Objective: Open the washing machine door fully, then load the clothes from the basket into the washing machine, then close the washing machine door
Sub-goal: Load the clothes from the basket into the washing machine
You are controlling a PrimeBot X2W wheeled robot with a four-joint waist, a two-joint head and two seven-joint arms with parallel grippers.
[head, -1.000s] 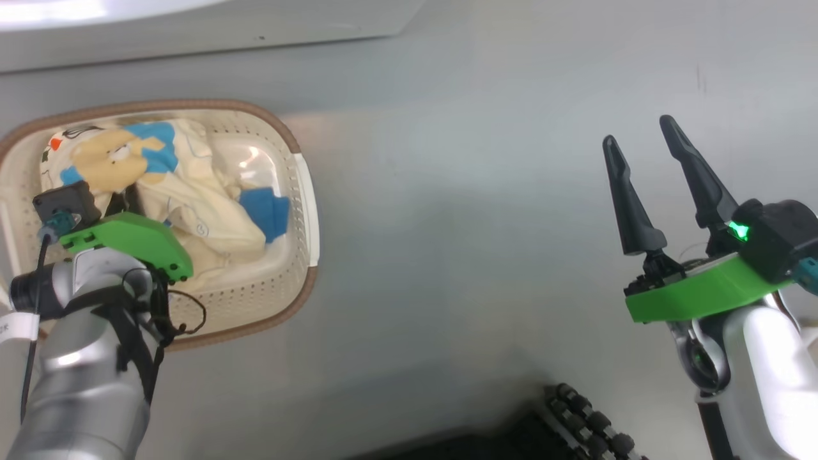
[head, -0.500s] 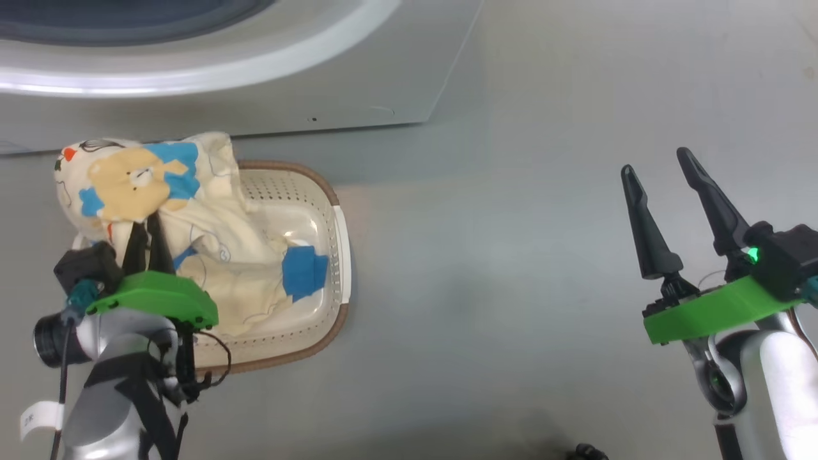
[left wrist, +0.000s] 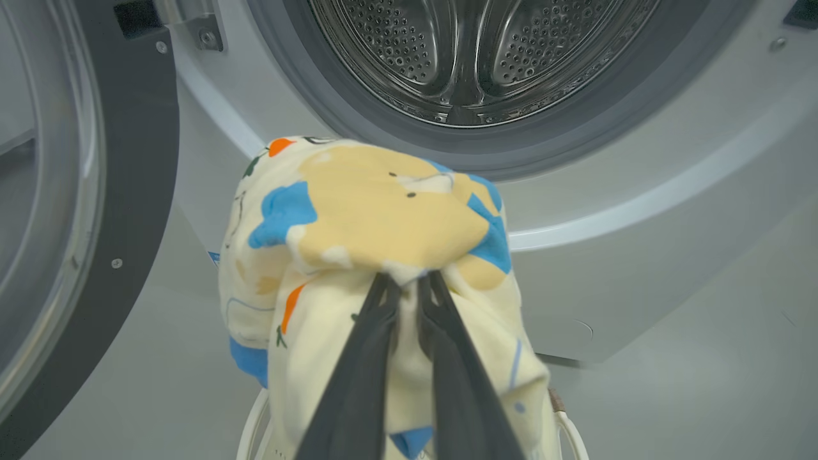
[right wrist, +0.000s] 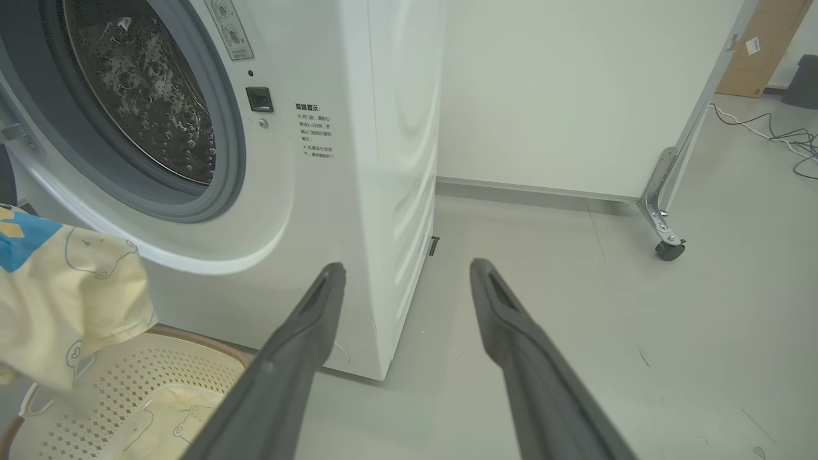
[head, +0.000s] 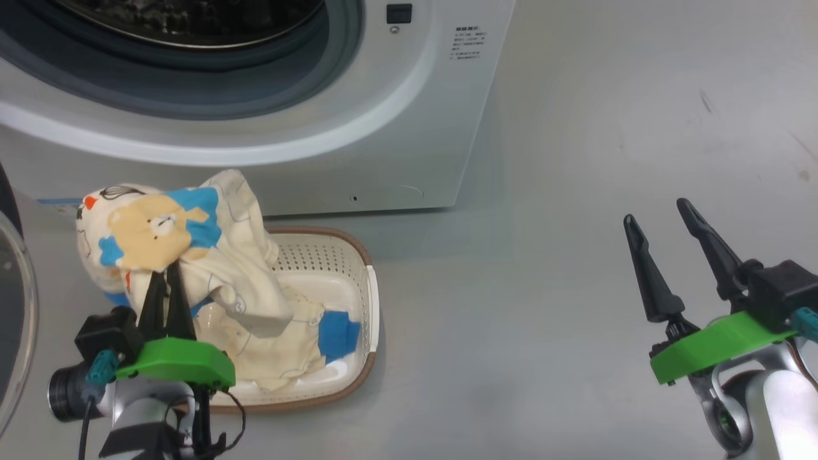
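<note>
clothes (head: 153,230) raised above basket (head: 319,255) since earlier, left gripper (left wrist: 409,281) fingers clamped on them, right gripper (head: 656,212) fingers wide, empty

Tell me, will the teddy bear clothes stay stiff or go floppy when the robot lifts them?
Probably floppy: the clothes droop in folds from the left gripper, trailing into the basket. Likely light too, since one small pinch holds the bunch up. A trailing end might catch on the rim.
</note>
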